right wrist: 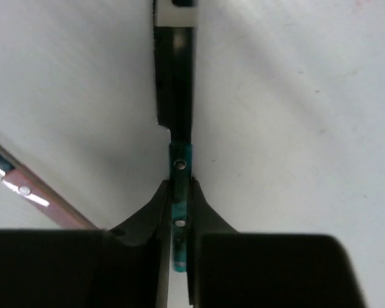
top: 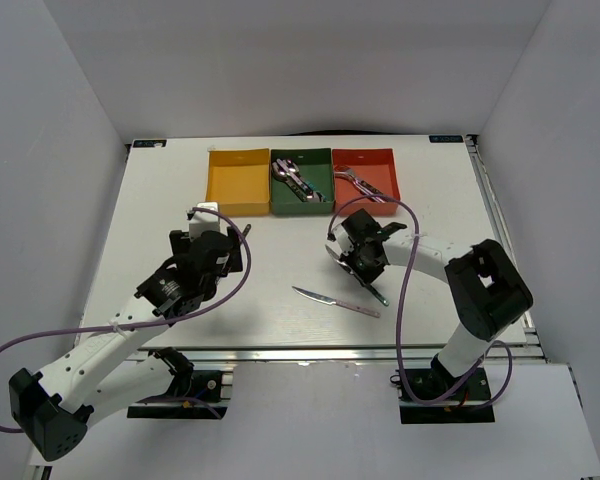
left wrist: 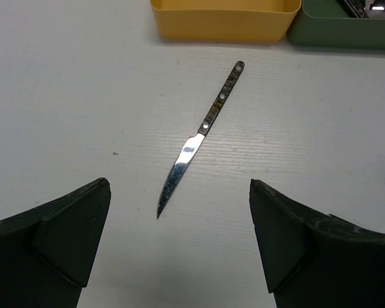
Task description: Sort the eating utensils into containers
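right gripper (right wrist: 179, 190) is clamped on a teal-handled utensil (right wrist: 180, 168), with a pink-handled knife (right wrist: 27, 190) beside it. left gripper (left wrist: 178, 189) is spread apart, a dark-handled knife (left wrist: 213, 114) lying just ahead, the yellow bin (left wrist: 224, 29) beyond.

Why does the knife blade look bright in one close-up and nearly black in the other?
Left wrist view: the dark-handled knife lies flat, its blade throwing white glare. Right wrist view: the teal-handled knife sits close to the lens, its blade probably mirroring something dark. Top view: light is even, shadows faint.
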